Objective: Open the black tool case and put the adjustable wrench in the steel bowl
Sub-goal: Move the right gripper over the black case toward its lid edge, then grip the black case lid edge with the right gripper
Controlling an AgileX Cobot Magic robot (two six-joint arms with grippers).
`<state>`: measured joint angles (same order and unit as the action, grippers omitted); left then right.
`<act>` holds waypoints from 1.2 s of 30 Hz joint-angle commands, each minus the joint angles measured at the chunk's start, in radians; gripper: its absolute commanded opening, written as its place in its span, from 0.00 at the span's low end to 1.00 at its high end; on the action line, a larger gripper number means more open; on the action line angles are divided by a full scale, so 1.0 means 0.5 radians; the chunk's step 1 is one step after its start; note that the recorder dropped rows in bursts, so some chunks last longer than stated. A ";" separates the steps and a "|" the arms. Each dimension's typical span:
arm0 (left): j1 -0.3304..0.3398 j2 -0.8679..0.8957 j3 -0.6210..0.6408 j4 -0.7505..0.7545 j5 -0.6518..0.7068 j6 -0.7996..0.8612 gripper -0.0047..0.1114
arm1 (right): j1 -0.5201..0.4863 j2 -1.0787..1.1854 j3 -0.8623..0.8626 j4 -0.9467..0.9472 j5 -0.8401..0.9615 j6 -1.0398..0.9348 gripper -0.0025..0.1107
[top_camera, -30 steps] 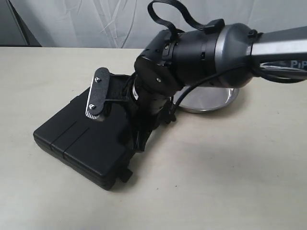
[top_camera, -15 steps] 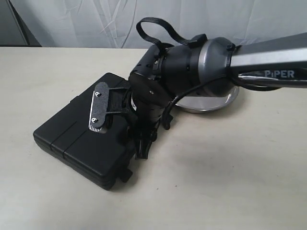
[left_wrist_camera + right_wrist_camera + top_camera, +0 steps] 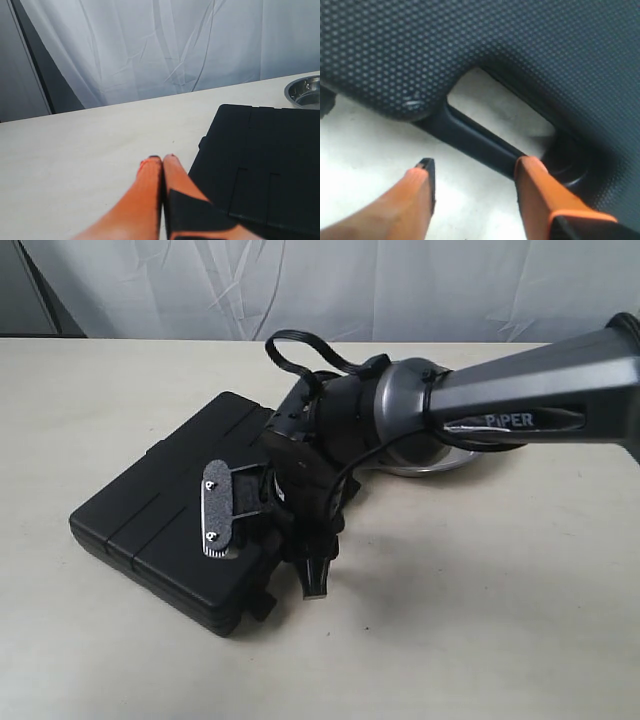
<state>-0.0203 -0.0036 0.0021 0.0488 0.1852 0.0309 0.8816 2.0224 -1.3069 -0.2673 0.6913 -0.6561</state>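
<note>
Case [image 3: 170,510]: black moulded plastic, flat and rectangular. I see it lying flat and set at an angle, with the ribbed lid shut.
Bowl [image 3: 432,466]: shiny steel, round and upright. I see it just beyond the case's far corner, partly hidden.

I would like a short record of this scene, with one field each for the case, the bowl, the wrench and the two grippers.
case: black tool case, lying flat on the table, lid closed
bowl: steel bowl, on the table beside the case
wrench: adjustable wrench not visible in any view
left gripper: left gripper shut, holding nothing, over the table next to the case
right gripper: right gripper open, at the case's handle bar, not closed on it
</note>
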 commanded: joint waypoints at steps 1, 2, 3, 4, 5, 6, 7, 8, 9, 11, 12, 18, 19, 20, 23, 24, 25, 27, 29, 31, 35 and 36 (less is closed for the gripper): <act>-0.002 0.007 -0.004 -0.003 -0.010 -0.002 0.04 | -0.002 0.037 -0.006 -0.076 -0.046 -0.047 0.45; -0.002 0.007 -0.004 -0.003 -0.010 -0.002 0.04 | -0.002 0.042 -0.006 -0.080 -0.061 -0.047 0.45; -0.002 0.007 -0.004 -0.003 -0.010 -0.002 0.04 | -0.002 0.047 -0.006 -0.082 -0.078 -0.047 0.45; -0.002 0.007 -0.004 -0.003 -0.010 -0.002 0.04 | -0.002 0.051 -0.006 -0.090 -0.093 -0.047 0.45; -0.002 0.007 -0.004 -0.003 -0.010 -0.002 0.04 | -0.002 0.060 -0.006 -0.101 -0.103 -0.047 0.45; -0.002 0.007 -0.004 -0.003 -0.010 -0.002 0.04 | -0.002 0.071 -0.006 -0.117 -0.106 -0.047 0.45; -0.002 0.007 -0.004 -0.003 -0.010 -0.002 0.04 | -0.002 0.075 -0.006 -0.128 -0.111 -0.047 0.45; -0.002 0.007 -0.004 -0.003 -0.010 -0.002 0.04 | -0.002 0.084 -0.006 -0.134 -0.111 -0.047 0.45; -0.002 0.007 -0.004 -0.003 -0.010 -0.002 0.04 | -0.002 0.084 -0.006 -0.134 -0.115 -0.047 0.45; -0.002 0.007 -0.004 -0.003 -0.010 -0.002 0.04 | -0.002 0.089 -0.006 -0.137 -0.141 -0.047 0.45; -0.002 0.007 -0.004 -0.003 -0.010 -0.002 0.04 | -0.002 0.089 -0.006 -0.137 -0.152 -0.047 0.45; -0.002 0.007 -0.004 -0.003 -0.010 -0.002 0.04 | -0.002 0.093 -0.006 -0.125 -0.201 -0.047 0.43; -0.002 0.007 -0.004 -0.003 -0.010 -0.002 0.04 | -0.002 0.093 -0.006 -0.120 -0.201 -0.044 0.40; -0.002 0.007 -0.004 -0.003 -0.010 -0.002 0.04 | -0.002 0.093 -0.006 -0.108 -0.201 -0.044 0.36; -0.002 0.007 -0.004 -0.003 -0.010 -0.002 0.04 | -0.002 0.093 -0.006 -0.060 -0.201 -0.044 0.22; -0.002 0.007 -0.004 -0.003 -0.010 -0.002 0.04 | -0.002 0.093 -0.006 -0.047 -0.201 -0.044 0.18; -0.002 0.007 -0.004 -0.003 -0.010 -0.002 0.04 | -0.002 0.093 -0.006 -0.035 -0.197 -0.044 0.13; -0.002 0.007 -0.004 -0.003 -0.010 -0.002 0.04 | -0.002 0.093 -0.006 -0.030 -0.194 -0.044 0.08; -0.002 0.007 -0.004 -0.003 -0.010 -0.002 0.04 | -0.002 0.093 -0.006 -0.030 -0.187 -0.034 0.08; -0.002 0.007 -0.004 -0.003 -0.010 -0.002 0.04 | -0.002 0.080 -0.006 -0.030 -0.187 -0.030 0.15; -0.002 0.007 -0.004 -0.003 -0.010 -0.002 0.04 | -0.002 0.030 -0.006 -0.030 -0.195 -0.026 0.36; -0.002 0.007 -0.004 -0.003 -0.010 -0.002 0.04 | -0.002 0.012 -0.006 -0.030 -0.195 -0.026 0.42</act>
<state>-0.0203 -0.0036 0.0021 0.0488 0.1852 0.0309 0.8796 2.0407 -1.3161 -0.3114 0.6103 -0.6710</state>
